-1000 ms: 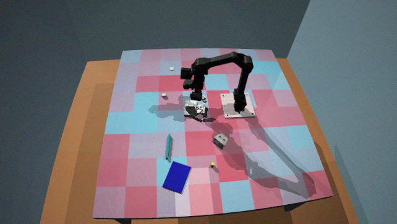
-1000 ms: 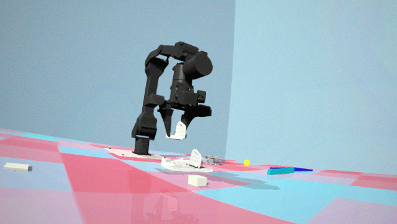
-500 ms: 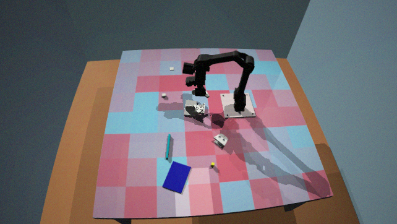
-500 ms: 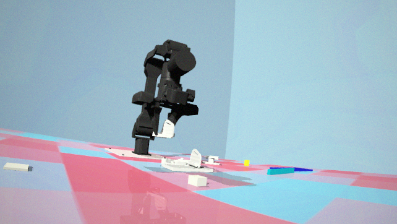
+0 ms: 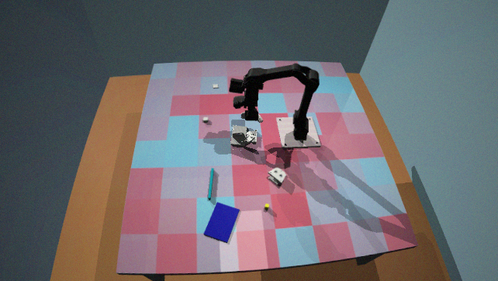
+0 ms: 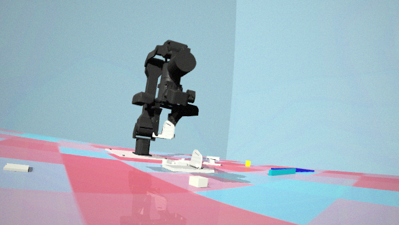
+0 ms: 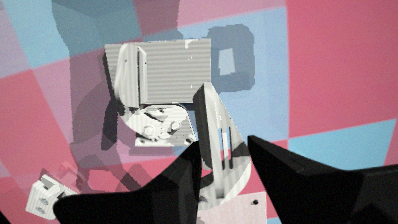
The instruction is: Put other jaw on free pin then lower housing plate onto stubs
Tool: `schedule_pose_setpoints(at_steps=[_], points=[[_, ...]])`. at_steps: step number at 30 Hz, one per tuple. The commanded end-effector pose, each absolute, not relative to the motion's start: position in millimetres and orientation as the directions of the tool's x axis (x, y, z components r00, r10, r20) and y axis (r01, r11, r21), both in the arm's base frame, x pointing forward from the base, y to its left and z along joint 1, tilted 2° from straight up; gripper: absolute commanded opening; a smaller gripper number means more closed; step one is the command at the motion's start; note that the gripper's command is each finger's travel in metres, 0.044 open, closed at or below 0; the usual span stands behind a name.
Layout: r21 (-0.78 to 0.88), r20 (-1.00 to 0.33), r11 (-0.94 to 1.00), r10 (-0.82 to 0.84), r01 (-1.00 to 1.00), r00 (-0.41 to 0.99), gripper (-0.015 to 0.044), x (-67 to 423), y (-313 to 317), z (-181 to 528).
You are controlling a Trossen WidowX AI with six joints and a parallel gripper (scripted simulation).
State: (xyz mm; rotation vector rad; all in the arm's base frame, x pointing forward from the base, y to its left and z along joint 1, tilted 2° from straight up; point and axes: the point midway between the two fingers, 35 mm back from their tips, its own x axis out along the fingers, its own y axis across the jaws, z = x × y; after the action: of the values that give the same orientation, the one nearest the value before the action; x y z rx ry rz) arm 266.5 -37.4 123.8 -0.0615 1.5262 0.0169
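My gripper (image 5: 252, 117) (image 6: 171, 122) (image 7: 223, 143) is shut on a white jaw (image 6: 168, 130) (image 7: 212, 120), held in the air above the base's right side in the wrist view. The white base (image 5: 237, 129) (image 6: 186, 169) (image 7: 172, 70) lies on the table. The mounted jaw (image 6: 196, 160) (image 7: 128, 75) stands upright on the base's left in the wrist view, its toothed end around one pin. The free pin (image 7: 175, 126) shows to the right of that end. The held jaw is apart from it. The housing plate (image 5: 278, 175) (image 6: 213, 160) (image 7: 40, 199) lies away from the base, on the table.
The arm's mounting plate (image 5: 287, 140) (image 7: 240, 207) is beside the base. A white block (image 5: 205, 119) (image 6: 198, 181), a flat white piece (image 5: 216, 86) (image 6: 16, 168), a teal bar (image 5: 211, 184) (image 6: 282, 171), a blue slab (image 5: 222, 222) and a yellow cube (image 5: 267, 206) (image 6: 248, 163) lie around.
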Motion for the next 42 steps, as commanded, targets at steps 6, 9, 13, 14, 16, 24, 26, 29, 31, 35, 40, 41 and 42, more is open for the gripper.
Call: schedule_pose_setpoints(at_steps=[6, 9, 13, 14, 16, 24, 26, 29, 31, 35, 40, 41, 42], points=[[-0.026, -0.999, 0.996, -0.022, -0.082, 0.047, 0.0134, 266.7, -36.6, 123.6], [-0.026, -0.999, 0.996, -0.022, -0.082, 0.047, 0.0134, 266.7, -36.6, 123.6], [-0.026, -0.999, 0.996, -0.022, -0.082, 0.047, 0.0134, 266.7, -36.6, 123.6], [-0.026, -0.999, 0.996, -0.022, -0.082, 0.047, 0.0134, 267.1, -36.3, 123.7], [-0.025, -0.999, 0.996, -0.022, -0.082, 0.047, 0.0134, 270.3, -33.8, 123.9], [-0.024, -0.999, 0.996, -0.02, -0.082, 0.049, 0.0134, 289.0, -16.6, 125.0], [-0.023, -0.999, 0.996, -0.019, -0.082, 0.049, 0.0134, 293.6, -12.0, 125.0], [-0.023, -0.999, 0.996, -0.019, -0.082, 0.05, 0.0134, 299.8, -5.2, 125.1], [-0.023, -0.999, 0.996, -0.019, -0.082, 0.05, 0.0134, 301.2, -3.6, 125.0], [-0.023, -0.999, 0.996, -0.019, -0.082, 0.05, 0.0134, 301.2, -3.6, 125.0], [-0.023, -0.999, 0.996, -0.019, -0.082, 0.05, 0.0134, 301.2, -3.6, 125.0], [-0.023, -0.999, 0.996, -0.019, -0.082, 0.05, 0.0134, 301.2, -3.6, 125.0], [-0.023, -0.999, 0.996, -0.019, -0.082, 0.05, 0.0134, 301.2, -3.6, 125.0]])
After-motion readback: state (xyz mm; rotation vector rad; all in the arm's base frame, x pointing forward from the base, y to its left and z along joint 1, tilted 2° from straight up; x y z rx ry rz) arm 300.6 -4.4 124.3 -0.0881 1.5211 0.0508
